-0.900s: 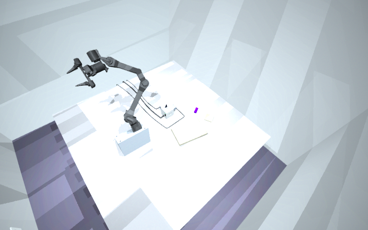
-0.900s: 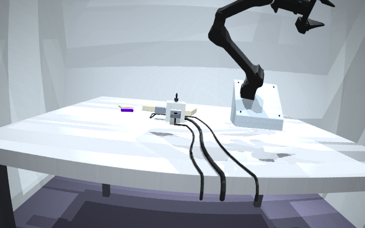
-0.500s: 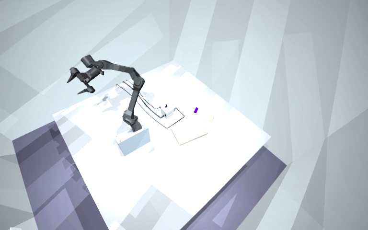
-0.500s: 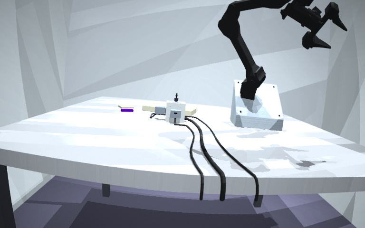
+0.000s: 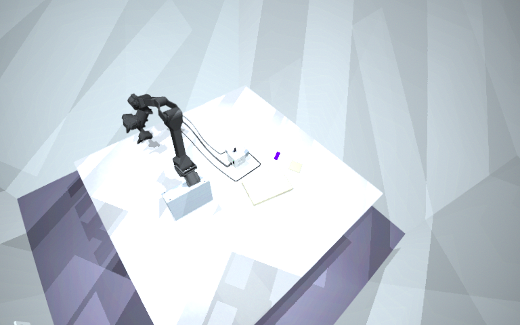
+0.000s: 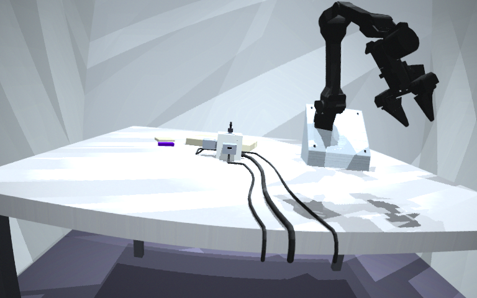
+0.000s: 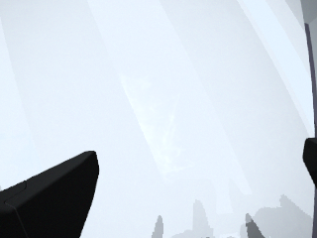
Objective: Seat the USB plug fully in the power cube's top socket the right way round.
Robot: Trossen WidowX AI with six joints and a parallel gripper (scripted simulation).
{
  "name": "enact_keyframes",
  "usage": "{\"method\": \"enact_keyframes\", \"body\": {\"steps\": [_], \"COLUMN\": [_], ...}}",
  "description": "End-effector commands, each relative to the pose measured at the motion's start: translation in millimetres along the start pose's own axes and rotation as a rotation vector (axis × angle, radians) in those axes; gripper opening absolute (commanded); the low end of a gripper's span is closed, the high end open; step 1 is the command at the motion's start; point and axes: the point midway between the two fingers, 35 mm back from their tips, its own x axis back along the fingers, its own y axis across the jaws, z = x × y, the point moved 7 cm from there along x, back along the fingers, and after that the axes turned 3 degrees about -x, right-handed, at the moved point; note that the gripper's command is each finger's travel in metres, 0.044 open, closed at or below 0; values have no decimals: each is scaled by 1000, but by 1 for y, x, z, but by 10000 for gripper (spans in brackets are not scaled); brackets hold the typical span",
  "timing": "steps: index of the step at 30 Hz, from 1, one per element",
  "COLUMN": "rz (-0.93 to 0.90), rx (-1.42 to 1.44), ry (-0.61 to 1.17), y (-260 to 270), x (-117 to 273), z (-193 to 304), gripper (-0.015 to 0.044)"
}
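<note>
The white power cube [image 5: 238,157] [image 6: 230,138] stands on the table. The small dark USB plug [image 5: 234,149] [image 6: 230,129] stands upright in the socket on its top; how deep it sits and which way round it is are too small to tell. My gripper [image 5: 133,137] [image 6: 419,123] [image 7: 202,155] is wide open and empty. It hangs high, well away from the cube, to its left in the top view and to its right in the exterior view. Neither cube nor plug shows in the wrist view.
Grey adapters [image 6: 229,146] [image 6: 208,143] sit on the cube's sides. Dark cables [image 5: 203,143] [image 6: 269,197] run to the table edge. A purple block [image 5: 276,155] [image 6: 166,144], a small cream pad [image 5: 295,166] and a cream slab [image 5: 267,189] lie nearby. The arm stands on a pale block [image 5: 190,203] [image 6: 346,140].
</note>
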Motion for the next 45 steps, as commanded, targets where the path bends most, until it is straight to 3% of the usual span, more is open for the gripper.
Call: {"method": "enact_keyframes", "body": {"steps": [1, 10, 21, 29, 37, 45], "rz": [-57, -117, -75, 73, 296, 318], "rx": [-149, -514, -1024, -1406, -1673, -1692], "ry": [131, 362, 562, 627, 653, 654], "y": [11, 58, 165, 261, 358, 367], "x": [-7, 15, 97, 166, 229, 235], "z": [58, 172, 264, 277, 254, 253], "gripper": [440, 440, 440, 440, 440, 440]}}
